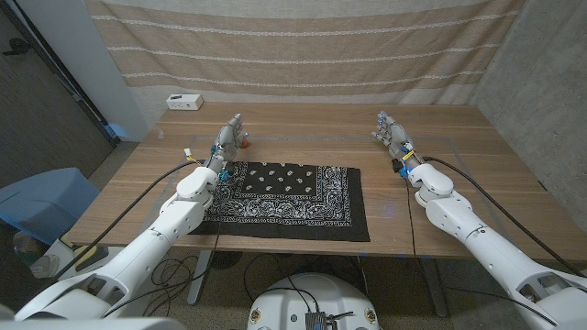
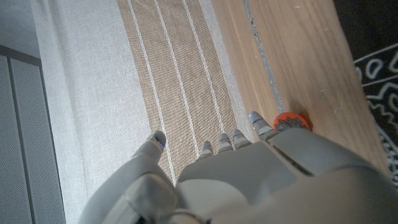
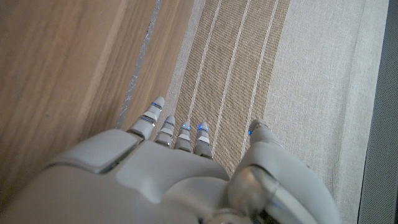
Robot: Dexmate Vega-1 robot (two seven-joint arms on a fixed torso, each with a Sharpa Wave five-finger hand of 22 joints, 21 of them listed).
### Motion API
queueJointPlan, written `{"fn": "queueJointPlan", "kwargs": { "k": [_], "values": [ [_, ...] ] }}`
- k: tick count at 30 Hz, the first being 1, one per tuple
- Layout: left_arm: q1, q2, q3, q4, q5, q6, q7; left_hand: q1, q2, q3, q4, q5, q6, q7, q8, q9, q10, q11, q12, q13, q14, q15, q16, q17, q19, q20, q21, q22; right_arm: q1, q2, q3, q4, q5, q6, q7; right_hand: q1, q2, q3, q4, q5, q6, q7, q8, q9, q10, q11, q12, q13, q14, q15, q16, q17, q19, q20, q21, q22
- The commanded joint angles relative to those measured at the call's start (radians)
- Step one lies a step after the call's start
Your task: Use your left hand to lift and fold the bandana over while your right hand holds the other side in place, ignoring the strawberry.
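A black bandana (image 1: 286, 194) with white paisley print lies spread flat on the wooden table (image 1: 459, 147), near its front edge. My left hand (image 1: 229, 137) stands just beyond the bandana's far left corner, fingers apart, holding nothing. A small red strawberry (image 1: 246, 141) sits right beside that hand; the strawberry (image 2: 291, 120) also peeks out past the left hand (image 2: 249, 174) in the left wrist view, with a bandana corner (image 2: 379, 68) nearby. My right hand (image 1: 392, 134) stands to the right of the bandana's far right corner, clear of the cloth and empty. The right hand (image 3: 168, 168) has its fingers extended.
A small white box (image 1: 184, 102) sits at the table's far left corner. A striped beige curtain (image 1: 303, 46) hangs behind the table. A blue bin (image 1: 41, 206) stands on the floor to the left.
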Motion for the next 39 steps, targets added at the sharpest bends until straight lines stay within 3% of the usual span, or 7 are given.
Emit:
{"fn": "queueJointPlan", "kwargs": {
  "k": [1, 10, 20, 21, 23, 24, 39],
  "values": [
    [0.021, 0.063, 0.018, -0.077, 0.108, 0.065, 0.116, 0.009, 0.012, 0.007, -0.003, 0.004, -0.017, -0.006, 0.01, 0.005, -0.054, 0.007, 0.011, 0.005, -0.011, 0.014, 0.007, 0.003, 0.0, 0.004, 0.007, 0.003, -0.013, -0.042, -0.029, -0.067, -0.088, -0.049, -0.065, 0.02, 0.001, 0.014, -0.007, 0.004, 0.015, 0.0, 0.009, 0.002, 0.009, 0.01, 0.009, 0.003, 0.011, 0.011, 0.008, 0.002, 0.008, 0.0, 0.007, 0.001],
    [0.043, 0.109, 0.008, -0.124, 0.124, 0.123, 0.142, 0.02, 0.01, 0.011, -0.016, 0.0, 0.012, -0.007, 0.017, 0.004, -0.016, 0.021, 0.02, 0.005, 0.012, 0.034, 0.008, 0.002, 0.011, 0.047, 0.004, 0.003, -0.02, -0.129, -0.078, -0.213, -0.211, -0.208, -0.137, 0.039, 0.005, 0.026, -0.023, 0.0, 0.027, -0.001, 0.013, 0.003, 0.04, 0.014, 0.017, 0.003, 0.04, 0.013, 0.014, 0.002, 0.012, 0.004, 0.008, 0.002],
    [0.072, 0.179, 0.006, -0.202, 0.185, 0.201, 0.194, 0.036, 0.009, 0.018, -0.036, -0.006, 0.065, 0.005, 0.025, 0.004, 0.034, 0.05, 0.028, 0.006, 0.055, 0.065, 0.013, 0.004, 0.032, 0.065, 0.003, 0.006, -0.027, -0.188, -0.118, -0.334, -0.313, -0.346, -0.18, 0.051, 0.021, 0.038, -0.029, -0.003, 0.032, -0.003, 0.015, 0.003, 0.066, 0.015, 0.021, 0.004, 0.048, 0.001, 0.015, 0.004, 0.016, 0.002, 0.01, 0.002],
    [0.074, 0.189, 0.007, -0.212, 0.194, 0.213, 0.199, 0.038, 0.009, 0.019, -0.038, -0.007, 0.068, 0.006, 0.024, 0.004, 0.041, 0.062, 0.029, 0.006, 0.059, 0.064, 0.013, 0.004, 0.037, 0.066, 0.004, 0.006, -0.026, -0.195, -0.123, -0.349, -0.321, -0.367, -0.181, 0.053, 0.023, 0.041, -0.03, -0.003, 0.033, -0.004, 0.015, 0.003, 0.067, 0.014, 0.021, 0.004, 0.049, 0.0, 0.015, 0.004, 0.018, 0.001, 0.01, 0.002],
    [0.079, 0.211, 0.011, -0.235, 0.219, 0.24, 0.211, 0.04, 0.009, 0.02, -0.04, -0.007, 0.079, 0.008, 0.026, 0.005, 0.052, 0.057, 0.032, 0.006, 0.066, 0.061, 0.013, 0.004, 0.043, 0.067, 0.004, 0.006, -0.025, -0.206, -0.133, -0.375, -0.337, -0.404, -0.181, 0.056, 0.028, 0.044, -0.03, -0.003, 0.032, -0.005, 0.014, 0.003, 0.068, 0.012, 0.021, 0.004, 0.05, -0.003, 0.015, 0.005, 0.019, -0.001, 0.01, 0.002],
    [0.081, 0.222, 0.013, -0.249, 0.23, 0.258, 0.216, 0.043, 0.01, 0.022, -0.044, -0.008, 0.084, 0.007, 0.025, 0.005, 0.056, 0.037, 0.031, 0.006, 0.068, 0.06, 0.011, 0.004, 0.044, 0.067, 0.003, 0.007, -0.026, -0.21, -0.136, -0.384, -0.343, -0.413, -0.18, 0.057, 0.03, 0.046, -0.03, -0.003, 0.031, -0.006, 0.014, 0.003, 0.068, 0.011, 0.02, 0.004, 0.05, -0.004, 0.015, 0.005, 0.019, -0.003, 0.01, 0.002],
    [0.137, 0.306, -0.007, -0.369, 0.264, 0.403, 0.258, 0.058, 0.016, 0.03, -0.058, -0.01, 0.098, 0.014, 0.022, 0.005, 0.093, 0.034, 0.038, 0.007, 0.094, 0.067, 0.013, 0.004, 0.056, 0.069, 0.002, 0.008, -0.055, -0.266, -0.193, -0.548, -0.462, -0.594, -0.212, 0.077, 0.052, 0.071, -0.03, -0.004, 0.039, -0.015, 0.016, 0.004, 0.069, 0.004, 0.014, 0.005, 0.062, -0.029, 0.019, 0.009, 0.027, -0.022, 0.013, 0.003]
  ]
}}
